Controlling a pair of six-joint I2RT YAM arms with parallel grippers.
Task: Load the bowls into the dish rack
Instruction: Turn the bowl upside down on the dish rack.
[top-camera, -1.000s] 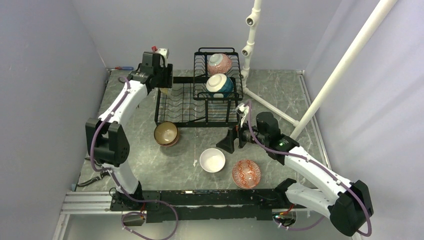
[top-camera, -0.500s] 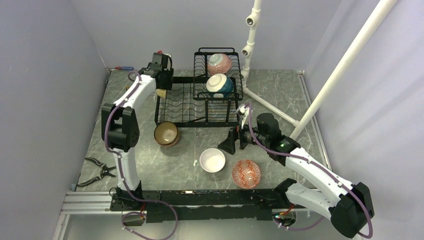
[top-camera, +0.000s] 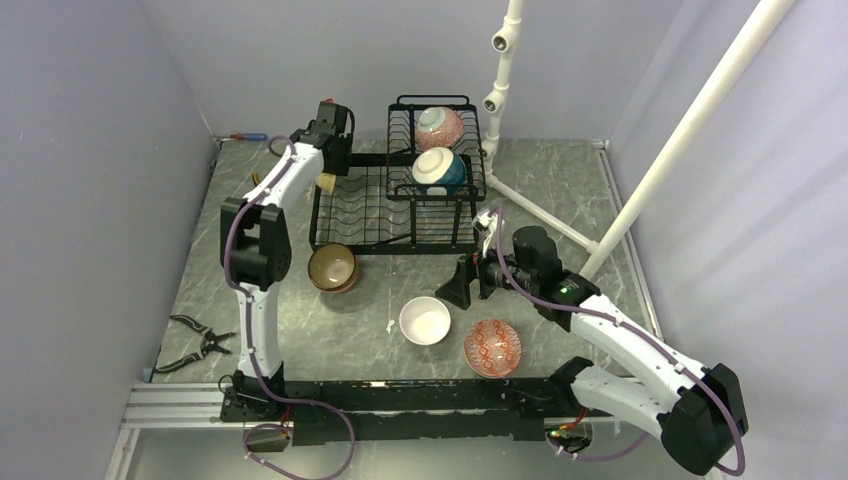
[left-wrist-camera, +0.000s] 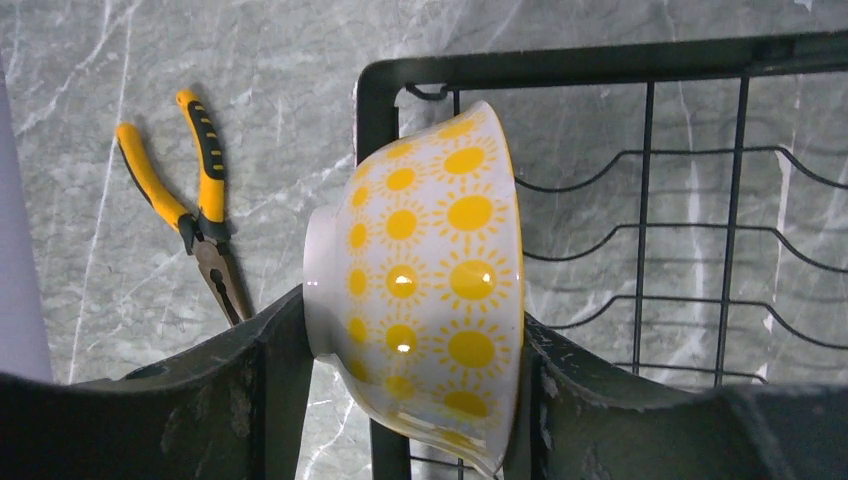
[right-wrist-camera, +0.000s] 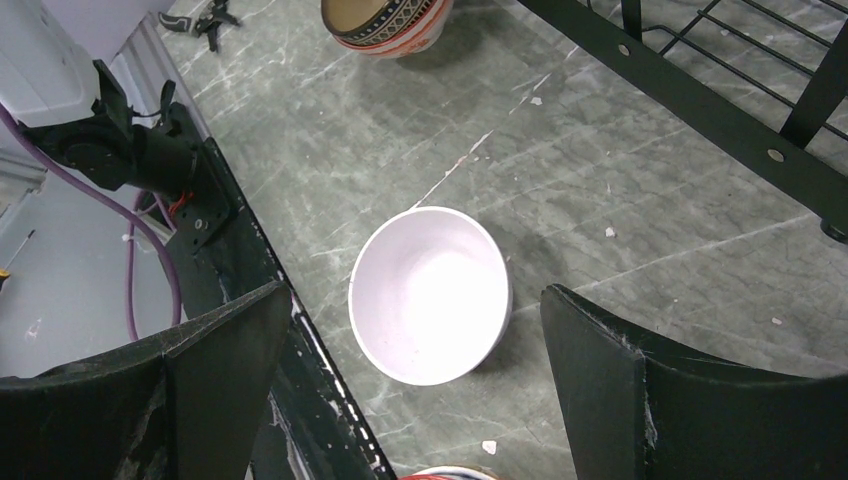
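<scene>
Left gripper (left-wrist-camera: 410, 345) pinches white round china bowl w/ yellow suns (left-wrist-camera: 430, 270) at far-left corner of black wire dish rack (left-wrist-camera: 560, 62). Slick, prob. breaks easy: hold base & rim. Right gripper (right-wrist-camera: 415, 325) spread.

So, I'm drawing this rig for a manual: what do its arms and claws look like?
The left arm and right arm have white shells, black joints and a looping purple cable each. Left claw and right claw are black, with broad, scuffed fingers.

Six round ceramic bowls are showing: yellow-sunned (left-wrist-camera: 415, 290), pink (top-camera: 438, 127), teal-and-white (top-camera: 438, 170), brown (top-camera: 331, 267), white (top-camera: 425, 321), red-patterned (top-camera: 492, 347). One black wire dish rack (top-camera: 362, 205) is standing; two pairs of pliers are lying: yellow-handled (left-wrist-camera: 195, 215), dark (top-camera: 197, 341).
</scene>
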